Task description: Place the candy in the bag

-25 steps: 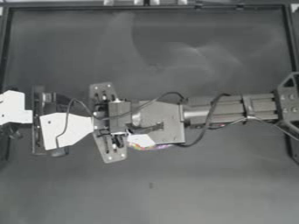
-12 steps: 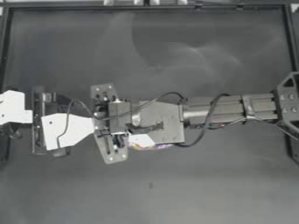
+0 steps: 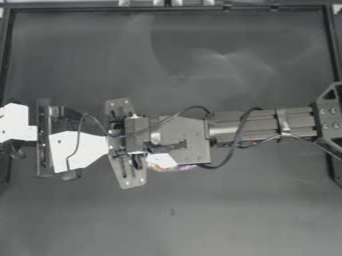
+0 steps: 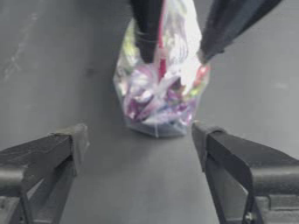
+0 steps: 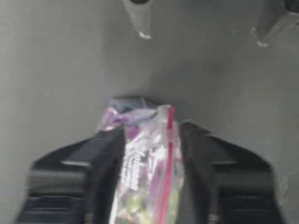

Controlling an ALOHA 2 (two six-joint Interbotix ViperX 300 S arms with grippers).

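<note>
Clearly the right gripper [image 5: 153,144] pinches the clear plastic zip bag of colourful sweets [image 4: 161,87] upright on the dark table [image 3: 200,60]. The left gripper [image 4: 137,144] waits open just beside it, holding nothing; no loose candy shows, so I judge the bag is due for release.

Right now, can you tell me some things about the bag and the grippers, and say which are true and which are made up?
1. The right gripper is shut on the bag. True.
2. The left gripper is holding the bag too. False: its jaws are open and apart from the bag.
3. Colourful sweets show through the bag. True.
4. The bag lies flat on the table. False: it stands upright, held near its top.
5. The bag has a blue seal strip. False: the strip is pink-red.
</note>
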